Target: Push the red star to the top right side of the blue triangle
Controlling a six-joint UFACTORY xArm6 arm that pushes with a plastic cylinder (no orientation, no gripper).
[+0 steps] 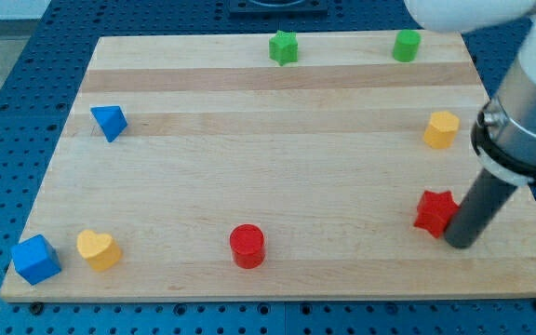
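Observation:
The red star [434, 211] lies near the view's right edge of the wooden board [277, 167], low down. My tip [461, 242] stands just to the star's lower right, touching or almost touching it. The blue triangle [109, 122] lies far across the board at the view's left, in the upper half.
A green star [284, 46] and a green cylinder [405, 45] sit along the top edge. A yellow hexagon block [441, 129] is above the red star. A red cylinder [247, 247], a yellow heart [98, 249] and a blue cube [35, 260] lie along the bottom.

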